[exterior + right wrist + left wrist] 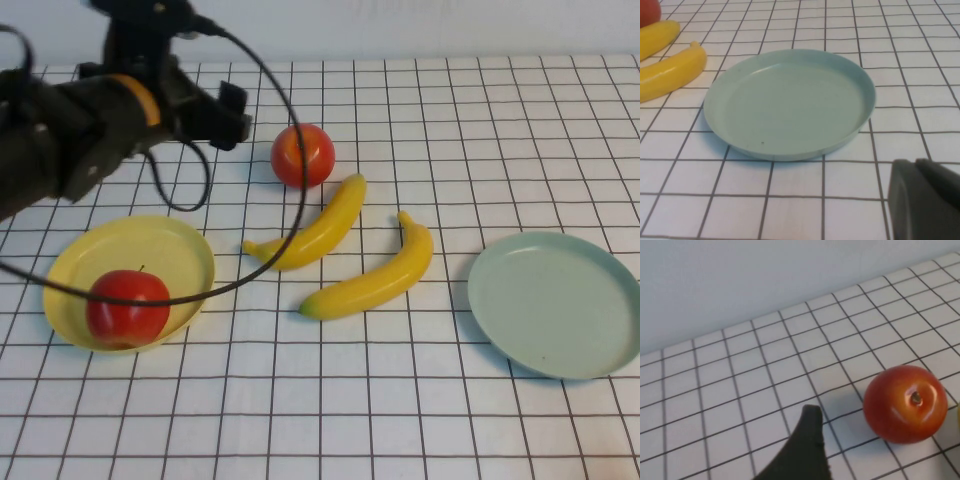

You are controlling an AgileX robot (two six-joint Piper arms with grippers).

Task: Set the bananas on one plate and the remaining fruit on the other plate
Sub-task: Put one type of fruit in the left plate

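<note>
One red apple (303,155) lies on the table at the back; it also shows in the left wrist view (905,404). My left gripper (238,115) hovers open just left of it, apart from it, with one finger (807,445) in view. A second apple (127,305) sits on the yellow plate (170,250) at the front left. Two bananas (318,226) (380,275) lie on the table in the middle. The mint-green plate (555,300) is empty at the right. My right gripper (916,164) is shut, low beside that plate (790,102); it is out of the high view.
The left arm and its looping black cable (290,150) hang over the back left of the table, the cable crossing the yellow plate and the far apple. Banana ends (670,65) lie to the left of the mint plate. A pale wall (765,275) bounds the table's far edge.
</note>
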